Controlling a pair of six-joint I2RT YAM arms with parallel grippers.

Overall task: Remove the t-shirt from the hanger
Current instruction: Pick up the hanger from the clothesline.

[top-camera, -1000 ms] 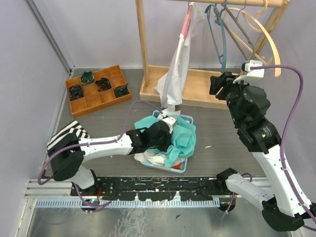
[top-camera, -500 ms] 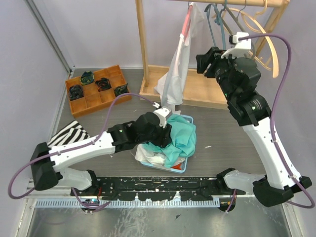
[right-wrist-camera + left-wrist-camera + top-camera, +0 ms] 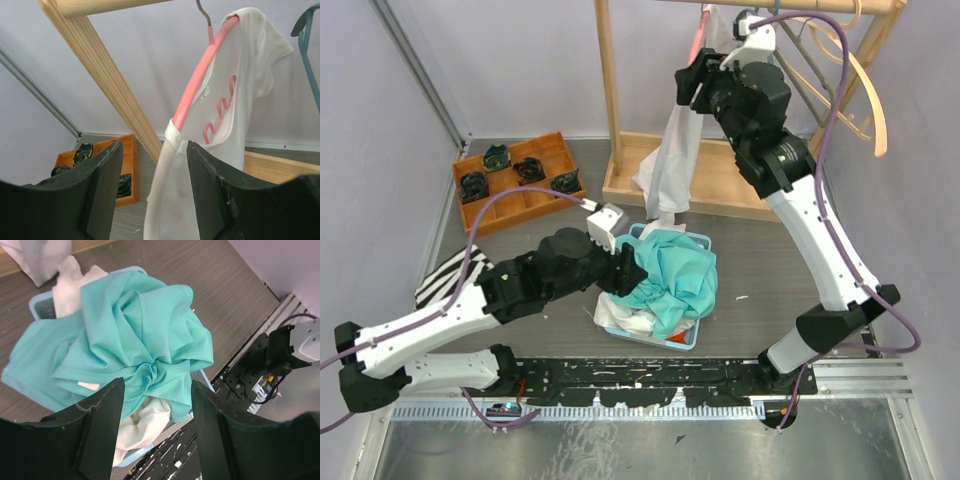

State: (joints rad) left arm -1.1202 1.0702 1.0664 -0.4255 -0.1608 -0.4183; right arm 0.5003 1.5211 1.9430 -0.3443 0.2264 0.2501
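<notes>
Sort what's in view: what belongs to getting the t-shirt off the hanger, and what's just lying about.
For the job:
white t-shirt
pink hanger
wooden rack
right gripper, open, facing the shirt

Lying about:
teal shirt, heaped in the blue basket
orange tray
striped cloth
teal hanger

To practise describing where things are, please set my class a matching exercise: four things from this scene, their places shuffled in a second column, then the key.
1. white t-shirt
2. teal garment
3. wooden tray
4. striped cloth

A. heaped in the blue basket
B. on the table, near left
C. hanging on the pink hanger
D. back left, holding dark items

Pairs: 1-C, 2-A, 3-D, 4-B
</notes>
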